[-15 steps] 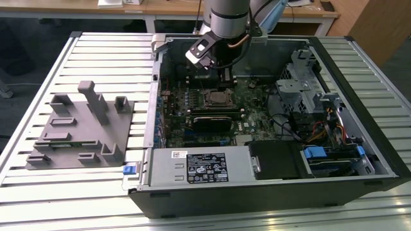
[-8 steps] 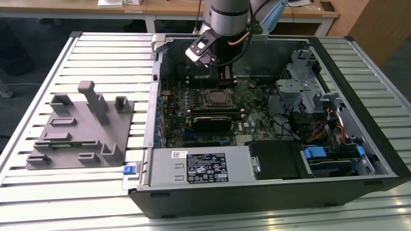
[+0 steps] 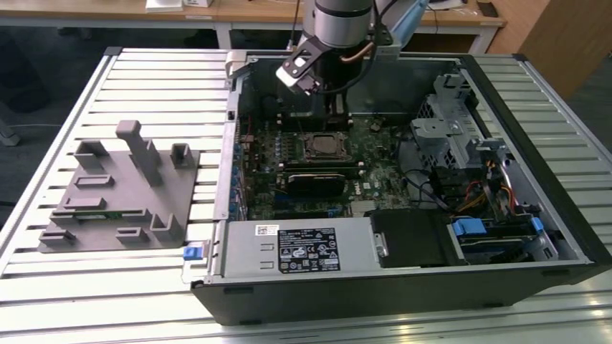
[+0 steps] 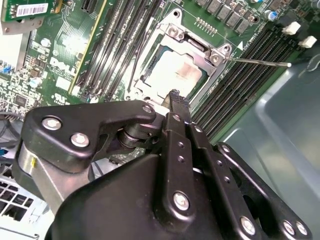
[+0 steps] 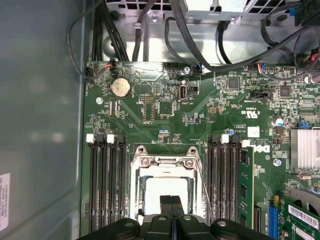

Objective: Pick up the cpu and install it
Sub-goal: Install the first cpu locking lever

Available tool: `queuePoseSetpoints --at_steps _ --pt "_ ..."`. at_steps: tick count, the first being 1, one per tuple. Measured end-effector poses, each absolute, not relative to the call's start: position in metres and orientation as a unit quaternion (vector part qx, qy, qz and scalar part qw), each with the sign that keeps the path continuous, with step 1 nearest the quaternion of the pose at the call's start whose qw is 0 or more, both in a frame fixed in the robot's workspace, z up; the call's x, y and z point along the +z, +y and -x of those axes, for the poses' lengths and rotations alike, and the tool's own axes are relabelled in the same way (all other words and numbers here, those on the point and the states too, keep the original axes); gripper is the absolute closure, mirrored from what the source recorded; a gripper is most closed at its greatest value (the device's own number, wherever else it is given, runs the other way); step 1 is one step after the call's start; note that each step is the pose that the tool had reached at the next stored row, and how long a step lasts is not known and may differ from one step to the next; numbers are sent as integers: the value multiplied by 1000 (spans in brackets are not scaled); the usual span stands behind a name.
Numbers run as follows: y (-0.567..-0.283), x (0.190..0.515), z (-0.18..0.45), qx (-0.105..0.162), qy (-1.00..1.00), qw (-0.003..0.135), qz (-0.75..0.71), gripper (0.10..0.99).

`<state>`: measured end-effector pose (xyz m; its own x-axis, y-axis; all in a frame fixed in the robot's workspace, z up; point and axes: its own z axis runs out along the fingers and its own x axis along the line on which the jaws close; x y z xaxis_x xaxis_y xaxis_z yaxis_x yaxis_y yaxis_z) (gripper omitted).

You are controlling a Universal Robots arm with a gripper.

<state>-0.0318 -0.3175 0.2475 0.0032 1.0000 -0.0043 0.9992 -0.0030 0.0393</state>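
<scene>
**End effector closed over the socket, cpu lying in its seat**

Setup: the computer case (image 3: 535, 93) lies on its side on the slatted table (image 3: 163, 79), open face up. The motherboard (image 5: 200, 110) is therefore flat and reachable from above. The arm comes straight down into the opening.

End effector (image 5: 172, 202): fingers pressed together, nothing between them. The tip hangs over one edge of the cpu (image 5: 152, 192). Touching it or just clear, I cannot tell. My reading is that closed tips make a narrow pusher, suited to nudging or pressing the chip rather than gripping it.

Cpu: a silvery-white square, flat inside the socket frame (image 5: 162, 161) and squared with its sides. In both wrist views it looks level. I judge it placed in the socket.

Lever: a thin lever wire (image 4: 257, 62) sticks out sideways over the memory slots (image 5: 107, 185). That suggests the frame is not locked down, though I am not certain.

Nearby: one memory module (image 5: 245, 185) stands in a slot beside the socket. A coin cell (image 5: 120, 88) sits farther off on the board, toward the cables. A grey fixture tray (image 3: 115, 208) lies on the table at the exterior view's left, well apart from the case.

Writing: a black printed label (image 3: 306, 251) sits on the metal cover at the case's near edge, with a barcode sticker (image 3: 266, 229) just beside it. The board carries white silkscreen lettering. I leave the print unread.
</scene>
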Motion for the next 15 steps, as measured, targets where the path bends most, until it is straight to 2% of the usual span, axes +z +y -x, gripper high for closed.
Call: queuePoseSetpoints --at_steps 15 --pt "-317 269 32 12 706 15 -708 980"
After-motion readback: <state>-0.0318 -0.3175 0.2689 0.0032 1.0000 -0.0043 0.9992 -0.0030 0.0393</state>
